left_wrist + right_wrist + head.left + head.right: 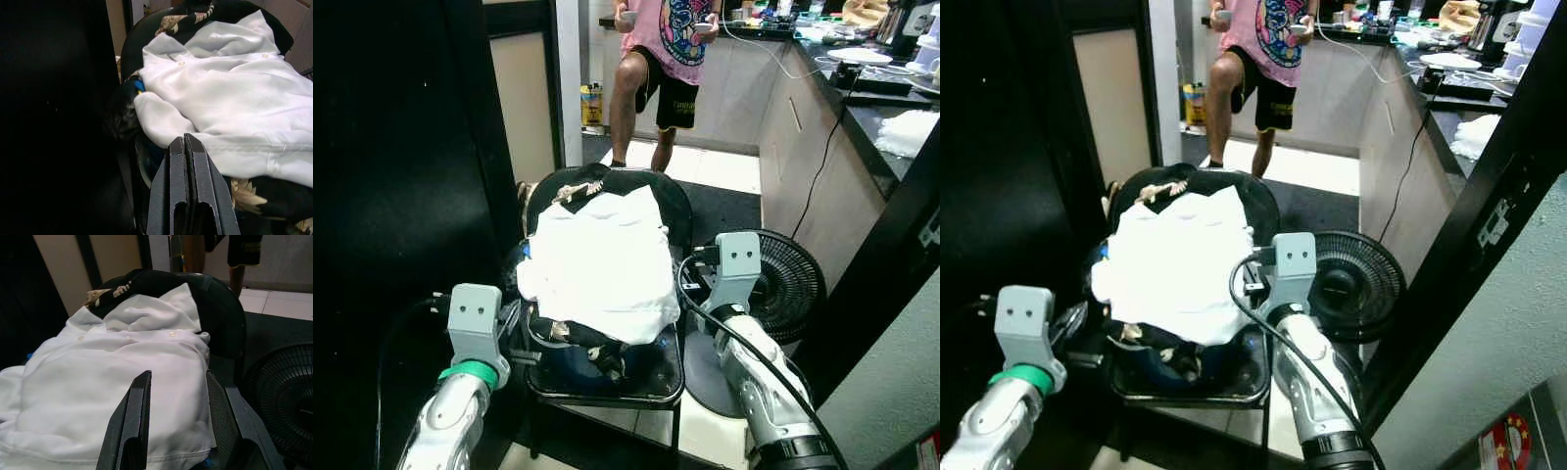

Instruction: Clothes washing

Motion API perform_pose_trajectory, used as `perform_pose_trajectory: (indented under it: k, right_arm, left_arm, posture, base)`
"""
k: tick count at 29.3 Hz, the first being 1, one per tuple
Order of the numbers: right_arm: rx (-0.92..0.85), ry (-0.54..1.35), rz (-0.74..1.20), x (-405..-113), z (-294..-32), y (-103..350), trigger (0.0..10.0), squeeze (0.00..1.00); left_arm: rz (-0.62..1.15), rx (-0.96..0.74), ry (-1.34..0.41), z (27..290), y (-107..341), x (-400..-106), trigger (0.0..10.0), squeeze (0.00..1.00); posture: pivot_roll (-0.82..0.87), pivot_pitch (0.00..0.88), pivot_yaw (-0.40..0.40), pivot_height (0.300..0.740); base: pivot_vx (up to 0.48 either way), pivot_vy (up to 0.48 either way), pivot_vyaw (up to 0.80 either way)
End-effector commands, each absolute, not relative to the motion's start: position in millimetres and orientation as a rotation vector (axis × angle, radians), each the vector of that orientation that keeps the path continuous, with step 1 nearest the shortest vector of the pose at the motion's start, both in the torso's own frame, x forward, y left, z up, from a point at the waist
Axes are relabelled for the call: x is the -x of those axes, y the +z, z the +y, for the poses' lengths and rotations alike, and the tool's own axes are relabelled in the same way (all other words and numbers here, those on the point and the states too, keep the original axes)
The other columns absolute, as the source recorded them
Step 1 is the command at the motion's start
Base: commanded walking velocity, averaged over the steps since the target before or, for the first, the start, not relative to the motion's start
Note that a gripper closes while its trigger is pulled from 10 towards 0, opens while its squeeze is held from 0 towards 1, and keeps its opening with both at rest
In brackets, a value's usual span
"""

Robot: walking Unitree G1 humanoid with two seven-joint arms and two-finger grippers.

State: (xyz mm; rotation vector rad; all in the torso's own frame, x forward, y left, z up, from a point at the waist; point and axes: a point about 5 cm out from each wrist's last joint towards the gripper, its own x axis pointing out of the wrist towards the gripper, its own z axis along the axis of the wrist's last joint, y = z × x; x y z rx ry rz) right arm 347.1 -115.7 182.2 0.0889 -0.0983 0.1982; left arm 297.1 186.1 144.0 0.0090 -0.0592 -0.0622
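Left eye view: a black chair [674, 211] stands in front of the robot, piled with clothes. On top of the pile lies a white shirt [597, 264], spread over the seat and up the backrest; under it sits a dark garment with a pale leaf print [592, 352]. Both silver arms reach toward the chair, one on each side of the seat. A black floor fan [791, 284] stands just beside the chair on the robot's right. Beyond the chair a person in a pink top and black shorts [664, 59] stands on the tiled floor, next to a dark tabletop [886, 113] cluttered with small things.

Left wrist view: the left end effector [187, 147] has its two black fingers pressed flat together, holding nothing, just short of the shirt's lower hem at the chair's edge. Something blue [139, 86] peeks out beside the sleeve; what it is I can't quite tell.

Right wrist view: the right end effector [178, 387] has its fingers spread wide, poised over the white shirt on the chair.
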Motion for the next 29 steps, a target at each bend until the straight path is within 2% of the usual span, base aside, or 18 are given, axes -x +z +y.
perform_pose_trajectory:
  k: [1, 29]
  right_arm:
    - [-0.104, 0.174, -0.076, -346, -119, 174, 10.0, 0.00]
    - [-0.075, 0.156, -0.059, -346, -129, 175, 10.0, 0.00]
  left_arm:
    - [-0.033, 0.012, -0.066, 186, 139, -298, 10.0, 0.00]
    - [-0.065, 0.062, -0.066, 171, 139, -299, 10.0, 0.00]
  posture:
    - [0.05, 0.004, 0.061, 0.740]
    - [0.00, 0.019, 0.016, 0.740]
  base:
    - [0.000, 0.000, 0.00]
    - [0.000, 0.000, 0.00]
